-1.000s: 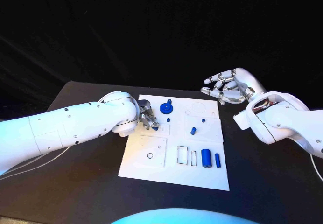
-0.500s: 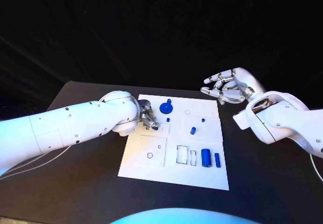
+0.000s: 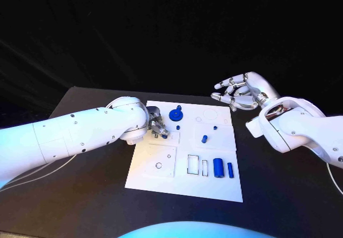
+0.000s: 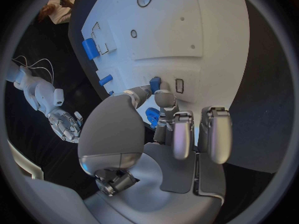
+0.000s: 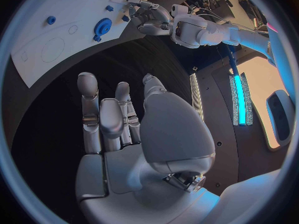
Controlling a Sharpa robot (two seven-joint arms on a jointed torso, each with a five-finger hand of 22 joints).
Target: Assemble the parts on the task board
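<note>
Fingers (image 4: 163, 98) of the left hand (image 3: 157, 125) are pinching a small blue part (image 4: 154, 83), with its tip right at the white board (image 3: 164, 171), just beside a little rectangular slot (image 4: 179, 85). That's the relation that matters, I reckon: the slot sits right next to the part in the wrist view, so any seating move would be short. The part looks longer than wide, running roughly along the fingers, though they cover some of it, so can't say exactly. The other two fingers are extended alongside, holding nothing.

Left arm comes in low across the worktop (image 3: 85, 198), hand tucked down over the board's left column near the blue round knob (image 3: 177, 116).

Right hand (image 3: 239, 92) is raised past the board's far right corner, well apart from everything, fingers loosely curled and apart, holding nothing. So the left is clearly the nearer one.

Other blue pieces: a peg (image 3: 205, 139) mid-board and two cylinders (image 3: 218, 168) near the front.
</note>
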